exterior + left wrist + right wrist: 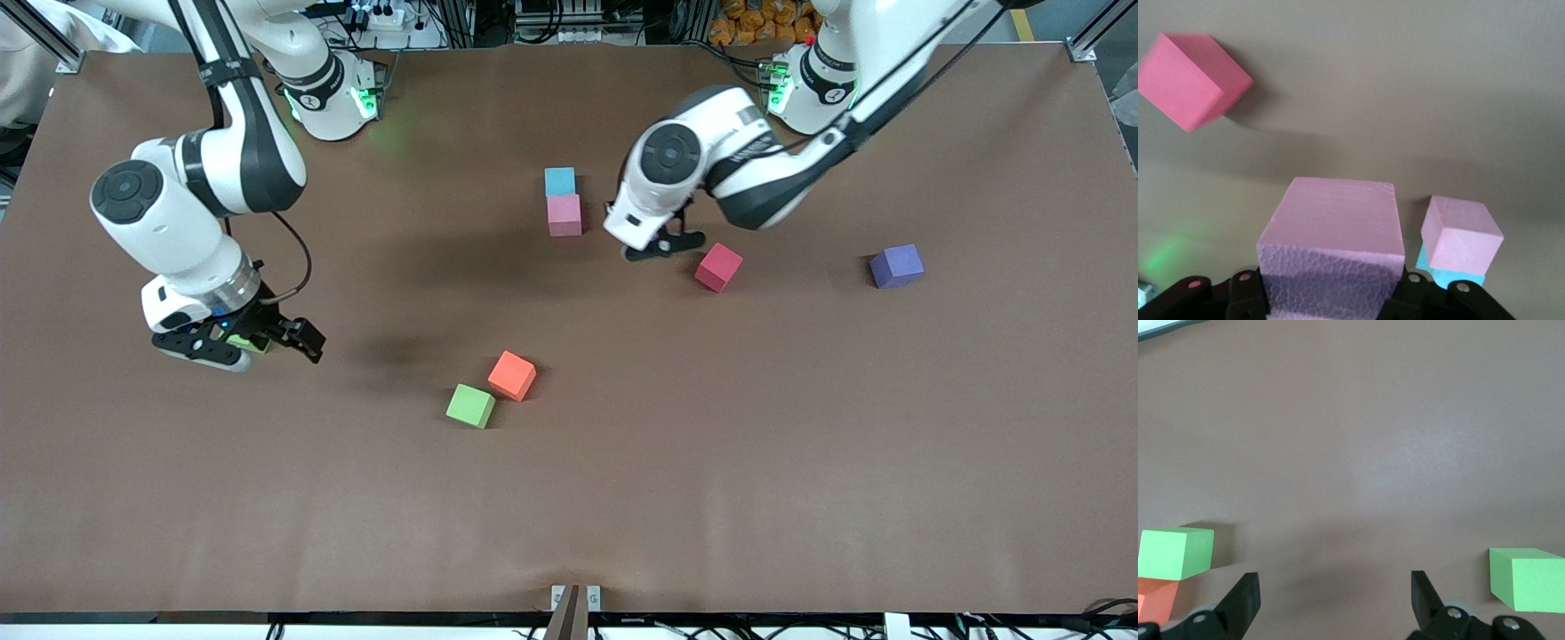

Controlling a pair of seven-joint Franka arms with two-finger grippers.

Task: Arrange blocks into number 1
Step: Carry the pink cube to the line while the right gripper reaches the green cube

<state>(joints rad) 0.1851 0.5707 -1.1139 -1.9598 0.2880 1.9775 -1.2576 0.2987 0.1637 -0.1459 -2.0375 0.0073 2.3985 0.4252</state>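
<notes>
Left gripper (1331,303) pinched light pink foam cube (1335,247), carried beside the pink-and-blue row (563,203) to extend it | right gripper (1335,600) spread, waited.

There are no words, numbers or signs to read on the blocks or the table.

A blue cube (559,180) and a pink cube (564,215) touch in a short file near the middle of the table, the pink one nearer the front camera. A second pink cube (1335,250) is clamped in the left gripper (1331,293), above the table beside them. A crimson cube (718,267) lies near, turned askew. A purple cube (896,266) sits toward the left arm's end. An orange cube (512,375) and a green cube (470,405) touch at corners, nearer the front edge. Another green cube (1528,579) lies under the right arm.
</notes>
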